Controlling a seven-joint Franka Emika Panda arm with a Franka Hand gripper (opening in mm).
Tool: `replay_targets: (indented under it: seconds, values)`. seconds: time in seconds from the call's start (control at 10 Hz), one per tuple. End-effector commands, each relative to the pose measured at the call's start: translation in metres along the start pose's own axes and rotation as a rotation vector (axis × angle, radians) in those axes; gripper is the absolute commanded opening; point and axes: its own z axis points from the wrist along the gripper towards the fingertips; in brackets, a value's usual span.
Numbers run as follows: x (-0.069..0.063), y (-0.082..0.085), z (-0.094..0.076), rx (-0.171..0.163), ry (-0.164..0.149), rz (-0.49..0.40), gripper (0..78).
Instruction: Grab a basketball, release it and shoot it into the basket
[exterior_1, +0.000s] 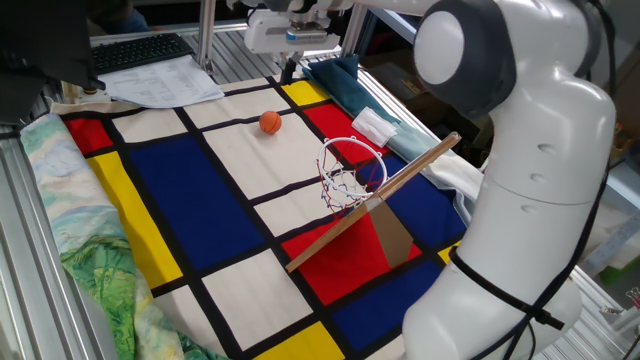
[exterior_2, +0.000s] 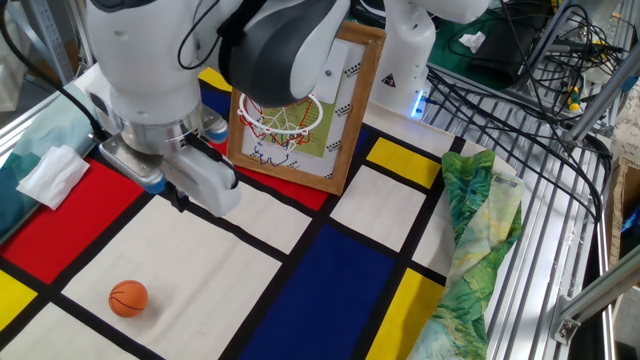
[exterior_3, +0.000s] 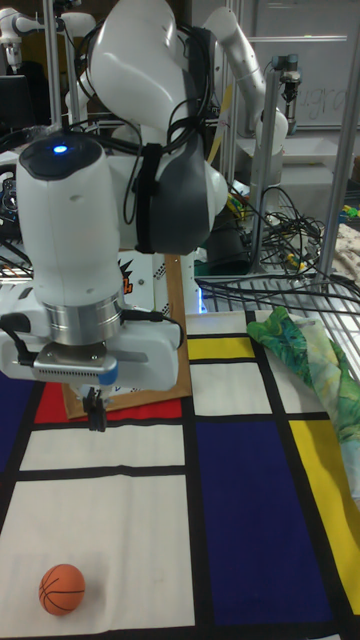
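Note:
The small orange basketball (exterior_1: 270, 122) (exterior_2: 128, 298) (exterior_3: 62, 588) lies on a white panel of the checkered cloth, with nothing touching it. My gripper (exterior_1: 286, 70) (exterior_2: 179, 202) (exterior_3: 96, 411) hangs above the cloth, apart from the ball, between it and the basket. Its dark fingers are close together with nothing between them. The basket's white rim (exterior_1: 352, 160) (exterior_2: 280, 117) with its string net is fixed to a slanted brown board (exterior_1: 400, 185) (exterior_2: 352, 110). In the tall view the arm hides the hoop.
A folded white cloth (exterior_1: 375, 127) (exterior_2: 55, 172) and a teal cloth (exterior_1: 338, 78) lie beside the basket. A green patterned cloth (exterior_1: 100, 290) (exterior_2: 480, 230) (exterior_3: 315, 350) is draped over the table edge. A keyboard (exterior_1: 140, 50), papers (exterior_1: 160, 82) and cables (exterior_2: 520, 90) ring the table.

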Motion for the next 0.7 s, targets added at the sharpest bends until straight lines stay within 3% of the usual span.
replay_targets:
  seconds: [0.1,0.7]
  values:
    - [-0.0005,-0.0004,-0.0015,0.013,0.041,0.033,0.0]
    - [-0.0005,-0.0004,-0.0015,0.003,0.041,0.129,0.0]
